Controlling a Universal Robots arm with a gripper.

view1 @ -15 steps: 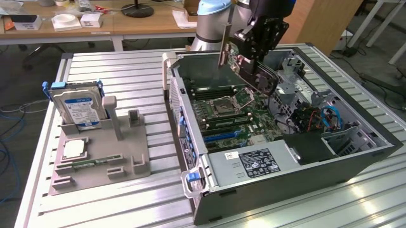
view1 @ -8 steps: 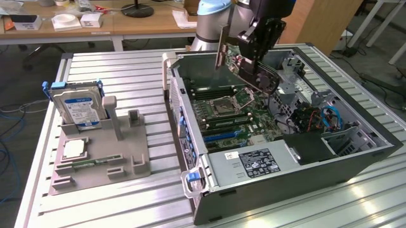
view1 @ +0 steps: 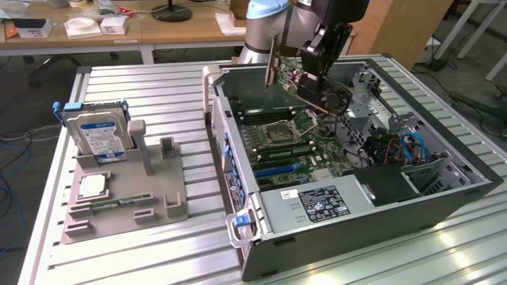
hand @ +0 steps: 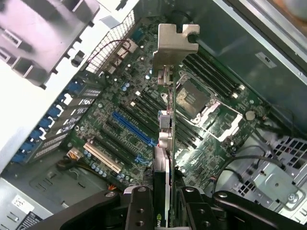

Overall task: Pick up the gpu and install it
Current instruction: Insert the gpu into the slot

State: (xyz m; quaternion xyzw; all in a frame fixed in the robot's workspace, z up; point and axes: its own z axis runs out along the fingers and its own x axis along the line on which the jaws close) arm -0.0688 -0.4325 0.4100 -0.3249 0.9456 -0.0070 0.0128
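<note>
Green-board gpu [hand: 166, 143]: clamped edge-on between the fingers [hand: 140, 211], silvery bracket [hand: 175, 40] at the end far from them
fingers: clenched on the gpu, held up over the open case [view1: 348, 237]
motherboard [hand: 120, 110]: seen below the fingers, gpu kept clear of it
hard drive [view1: 99, 133]: well apart from the fingers, stood in the grey holder [view1: 127, 208] on the surface [view1: 158, 261]

Count taken at the jaws and outward.

Between the jaws: one gpu [hand: 173, 43], in one gripper [hand: 165, 197].

Beneath the jaws: one open computer case [view1: 443, 202], one motherboard [view1: 317, 148], one processor socket [hand: 194, 98], one long blue slot [hand: 133, 128], one long cream slot [hand: 102, 157], one power supply [view1: 317, 205].

Well apart from the jaws: one grey holder [view1: 158, 202], one hard drive [view1: 99, 136], one processor chip [view1: 94, 185].
</note>
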